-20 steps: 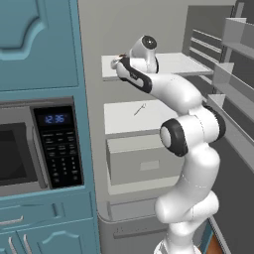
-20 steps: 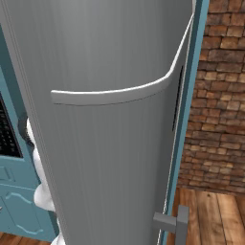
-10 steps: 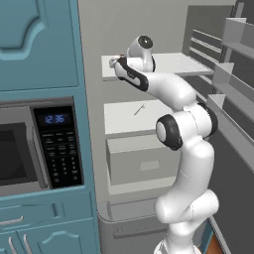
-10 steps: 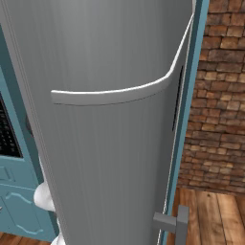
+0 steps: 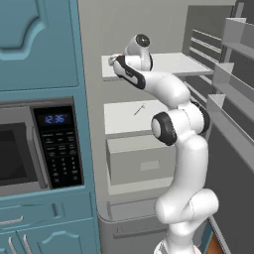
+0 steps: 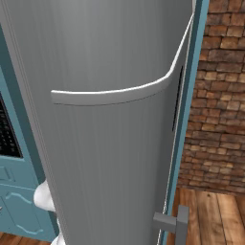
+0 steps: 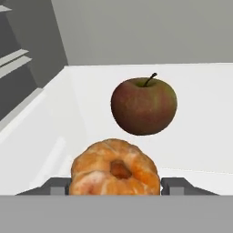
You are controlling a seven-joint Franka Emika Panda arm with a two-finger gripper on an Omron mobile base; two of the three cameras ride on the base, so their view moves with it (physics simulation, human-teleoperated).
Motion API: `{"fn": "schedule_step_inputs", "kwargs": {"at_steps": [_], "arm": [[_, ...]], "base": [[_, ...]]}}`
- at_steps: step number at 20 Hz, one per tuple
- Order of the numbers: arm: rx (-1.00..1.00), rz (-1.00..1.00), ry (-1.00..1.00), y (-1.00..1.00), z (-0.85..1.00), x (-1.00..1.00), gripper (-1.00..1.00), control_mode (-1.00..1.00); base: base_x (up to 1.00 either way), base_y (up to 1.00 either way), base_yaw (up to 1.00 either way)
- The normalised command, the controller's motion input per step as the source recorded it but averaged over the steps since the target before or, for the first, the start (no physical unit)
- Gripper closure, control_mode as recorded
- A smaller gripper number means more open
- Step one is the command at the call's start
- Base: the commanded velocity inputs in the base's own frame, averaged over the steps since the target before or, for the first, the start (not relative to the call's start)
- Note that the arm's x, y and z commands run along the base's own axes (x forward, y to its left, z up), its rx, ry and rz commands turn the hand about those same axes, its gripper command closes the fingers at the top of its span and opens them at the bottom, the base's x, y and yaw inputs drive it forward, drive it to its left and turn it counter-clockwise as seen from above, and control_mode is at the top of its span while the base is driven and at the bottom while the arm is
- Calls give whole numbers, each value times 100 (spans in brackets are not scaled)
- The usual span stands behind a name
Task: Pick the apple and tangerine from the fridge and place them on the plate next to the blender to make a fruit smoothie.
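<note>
Looking through the left base view, we see the white arm reach up into the tall grey fridge (image 5: 149,124) with its hand at the left front corner of the pale top shelf (image 5: 163,64). Against the picture of a second ago the hand sits a little further left and deeper on that corner, while the lower shelf and the box-like grey drawer (image 5: 141,158) are unchanged.

In the right base view, we face the outer skin of the grey fridge door (image 6: 105,119) with its curved handle, as before; only the sliver of white arm at the lower left has shifted.

In the hand view, the small bright orange tangerine (image 7: 115,169) sits right between the two dark fingertips of the gripper (image 7: 116,186), which stand just beside its flanks. The jaws have narrowed around it from wide open, though we cannot tell whether the pads already press it. The dark reddish-brown apple (image 7: 144,106) rests on the shelf just behind, untouched.

We judge that the tangerine goes first: the grasp is closing, the lift comes next, and the apple waits.
</note>
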Motion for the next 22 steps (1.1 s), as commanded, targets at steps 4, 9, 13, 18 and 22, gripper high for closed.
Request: {"fn": "schedule_step_inputs", "kwargs": {"at_steps": [4,9,13,18,22], "arm": [[-1,0,-6,0,-16,6,100,-100],[0,0,-8,-1,-3,-33,100,-100],[1,-2,-20,-10,6,-97,100,-100],[0,0,-20,-33,53,-100,100,-100],[4,-7,-3,-30,53,-100,100,-100]], "base": [[0,0,0],[0,0,0],[0,0,0],[0,0,0],[0,0,0]]}}
